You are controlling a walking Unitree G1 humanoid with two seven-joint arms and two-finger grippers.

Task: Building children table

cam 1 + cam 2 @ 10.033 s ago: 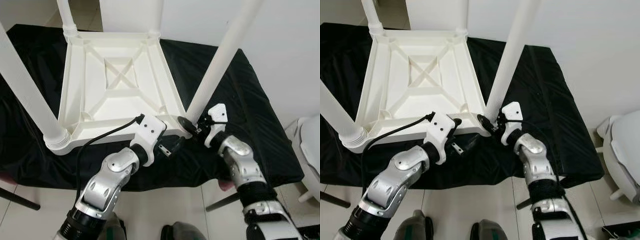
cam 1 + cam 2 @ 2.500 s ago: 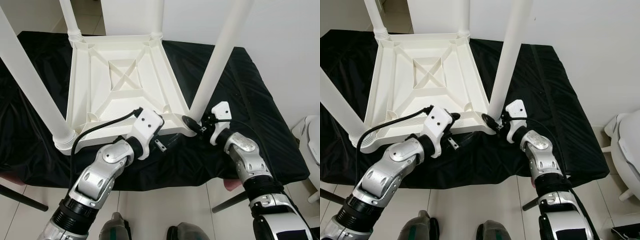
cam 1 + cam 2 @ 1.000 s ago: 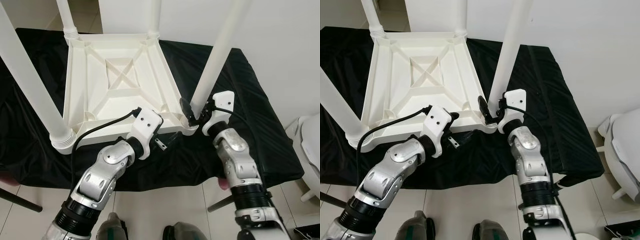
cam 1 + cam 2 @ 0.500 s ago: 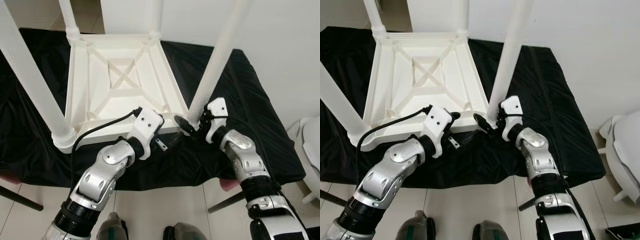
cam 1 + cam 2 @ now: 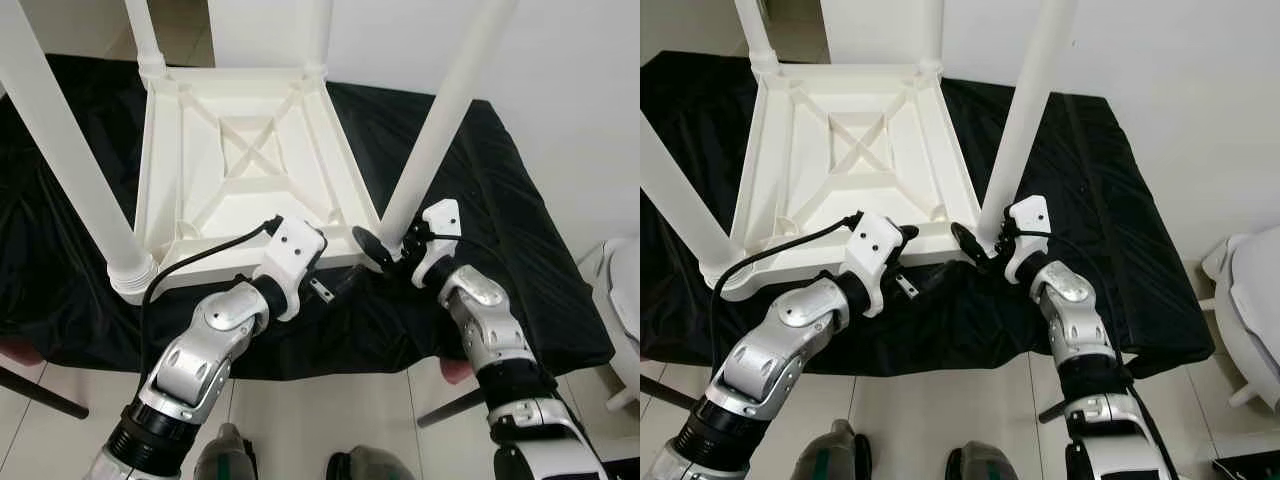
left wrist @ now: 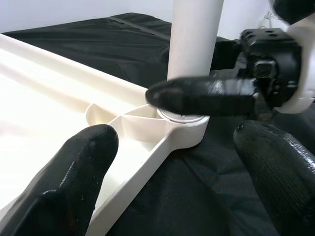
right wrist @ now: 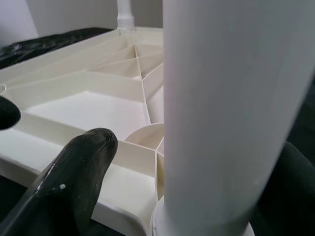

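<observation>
A white plastic children's table (image 5: 245, 150) lies upside down on a black cloth (image 5: 500, 200), with its legs pointing up. My right gripper (image 5: 385, 243) is at the base of the near right leg (image 5: 440, 110). It is open, with the leg (image 7: 226, 113) between its fingers. A gap shows between one finger (image 7: 74, 182) and the leg. My left gripper (image 5: 335, 288) hovers open just in front of the table's near edge, beside that same corner socket (image 6: 184, 125). Nothing is between its fingers (image 6: 74, 187).
The cloth-covered surface ends close in front of me, with tiled floor (image 5: 330, 420) below. A white rounded object (image 5: 625, 300) stands on the floor at the far right. Dark bars (image 5: 40, 395) slant under the surface's front edge. A white wall is behind.
My right gripper has turned a little at the leg's base: a second ago it was raised with a finger pointing up by the socket, now it sits lower. The left gripper has held its place.
</observation>
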